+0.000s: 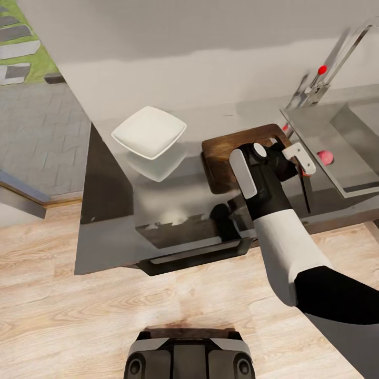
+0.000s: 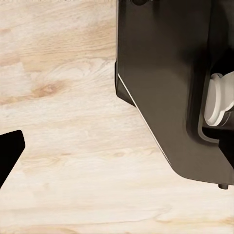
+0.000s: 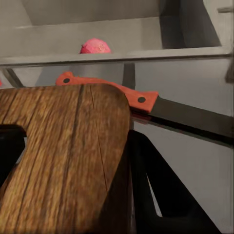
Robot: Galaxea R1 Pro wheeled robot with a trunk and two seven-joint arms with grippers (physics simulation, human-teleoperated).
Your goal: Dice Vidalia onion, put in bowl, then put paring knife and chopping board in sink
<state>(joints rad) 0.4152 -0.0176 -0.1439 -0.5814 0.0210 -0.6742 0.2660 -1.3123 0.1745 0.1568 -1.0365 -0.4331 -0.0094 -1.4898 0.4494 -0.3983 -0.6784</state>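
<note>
The dark brown chopping board (image 1: 226, 158) lies flat on the glossy grey countertop (image 1: 158, 210), left of the sink (image 1: 316, 123). My right gripper (image 1: 281, 158) hangs low over the board's sink-side end, open and holding nothing. In the right wrist view the board (image 3: 63, 156) fills the foreground. Just past its rounded corner lies the paring knife (image 3: 126, 95), reddish handle and dark blade, its blade (image 1: 306, 192) pointing toward the counter's front. The pinkish-red onion (image 1: 325, 156) (image 3: 95, 46) rests in the sink. The white bowl (image 1: 149, 130) stands left of the board. My left gripper (image 2: 117, 165) hangs open above the wooden floor.
The chrome faucet (image 1: 337, 58) with its red knob (image 1: 322, 69) rises behind the sink. A dark cabinet bar handle (image 1: 195, 258) runs below the counter's front edge. My base (image 1: 187, 358) stands on light wooden floor, and its dark body (image 2: 165, 87) is close beside the left gripper.
</note>
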